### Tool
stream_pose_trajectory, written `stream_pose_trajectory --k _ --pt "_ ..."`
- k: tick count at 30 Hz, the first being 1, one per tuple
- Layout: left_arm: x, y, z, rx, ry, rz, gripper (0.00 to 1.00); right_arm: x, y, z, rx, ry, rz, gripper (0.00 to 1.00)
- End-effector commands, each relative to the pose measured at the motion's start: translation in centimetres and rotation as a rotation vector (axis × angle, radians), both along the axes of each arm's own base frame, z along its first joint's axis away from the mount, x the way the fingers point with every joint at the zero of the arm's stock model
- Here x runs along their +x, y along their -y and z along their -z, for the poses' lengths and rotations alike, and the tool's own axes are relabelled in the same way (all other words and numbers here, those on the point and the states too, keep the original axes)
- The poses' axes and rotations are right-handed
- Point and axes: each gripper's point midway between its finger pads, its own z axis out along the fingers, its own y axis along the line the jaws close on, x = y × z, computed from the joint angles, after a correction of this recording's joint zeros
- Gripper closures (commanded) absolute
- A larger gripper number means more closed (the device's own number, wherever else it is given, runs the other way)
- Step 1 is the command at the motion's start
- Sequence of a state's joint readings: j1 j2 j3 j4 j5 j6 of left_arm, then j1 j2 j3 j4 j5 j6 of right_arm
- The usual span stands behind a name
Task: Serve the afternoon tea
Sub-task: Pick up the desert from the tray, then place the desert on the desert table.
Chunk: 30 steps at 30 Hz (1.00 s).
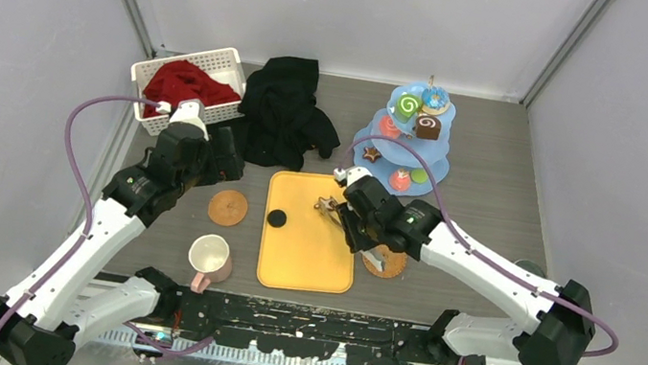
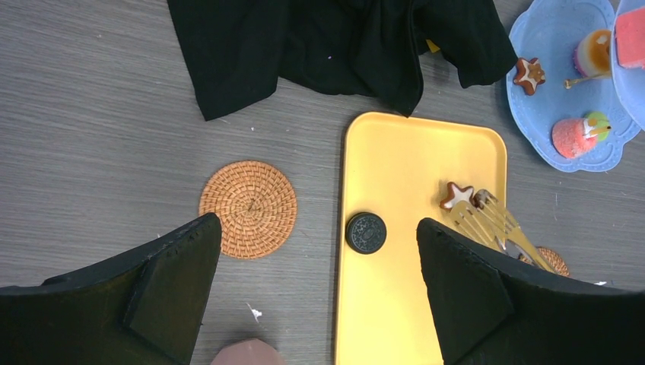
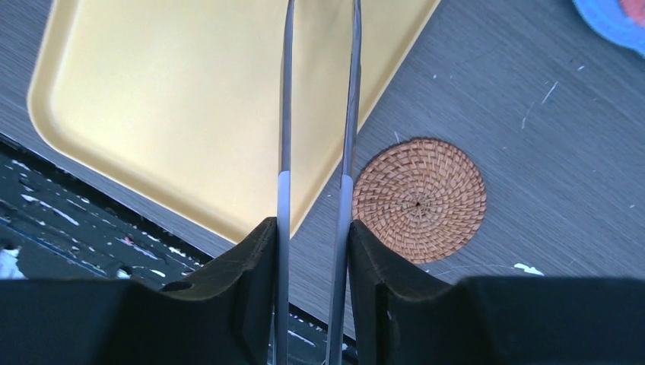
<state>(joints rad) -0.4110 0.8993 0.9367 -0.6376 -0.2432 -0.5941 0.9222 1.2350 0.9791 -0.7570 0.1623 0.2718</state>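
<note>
Because the sweets look too small for bare pads, the right hand [image 3: 312, 228] is clamped on metal tongs [image 3: 284, 114], pressing both arms inward. The gold tong tips sit against a star cookie [image 2: 457, 195] on the yellow tray [image 2: 395, 304], near its right edge; whether they already grip it cannot be told. The left hand [image 2: 318, 236], fingers wide apart and holding nothing, hovers over the bench [image 2: 91, 137] between a wicker coaster [image 2: 248, 208] and the white basket, clear of the working area. The blue tiered stand [image 1: 438, 172] stands just beyond the tray's far right corner. A black cloth [image 2: 335, 46] overlaps the tray's far edge; a dark round biscuit [image 2: 366, 232] lies apart from the tongs. The route to the stand appears open; mind its scalloped rim.
</note>
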Motion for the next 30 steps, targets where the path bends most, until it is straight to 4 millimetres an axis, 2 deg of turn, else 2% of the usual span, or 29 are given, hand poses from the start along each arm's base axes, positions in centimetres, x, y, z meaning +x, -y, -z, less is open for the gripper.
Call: stream_pose_trajectory --k 1,4,10,17,24,27,30 --pt "0.9 0.1 -2.4 -0.023 0.078 -0.003 0.01 1.7 -1.1 -6.0 0.107 0.134 0.018 0.75" --pt "0.9 0.2 -2.4 -0.023 0.076 -0.004 0.01 2.2 -0.4 -8.1 0.123 0.192 0.049 0.76" --pt "0.9 0.2 -2.4 -0.026 0.078 -0.004 0.01 2.5 1.0 -10.4 0.115 0.247 0.088 0.78" --pt "0.9 0.2 -2.5 -0.026 0.081 -0.002 0.01 2.9 3.3 -14.7 0.148 0.341 0.160 0.78" --pt "0.8 0.2 -2.4 -0.026 0.081 0.000 0.01 2.9 5.9 -18.0 0.158 0.403 0.233 0.78" --pt "0.8 0.1 -2.5 -0.025 0.084 0.000 0.01 2.9 6.7 -20.1 0.200 0.444 0.260 0.78" --pt "0.8 0.1 -2.5 -0.026 0.085 0.000 0.01 2.9 7.2 -21.1 0.211 0.462 0.277 0.78"
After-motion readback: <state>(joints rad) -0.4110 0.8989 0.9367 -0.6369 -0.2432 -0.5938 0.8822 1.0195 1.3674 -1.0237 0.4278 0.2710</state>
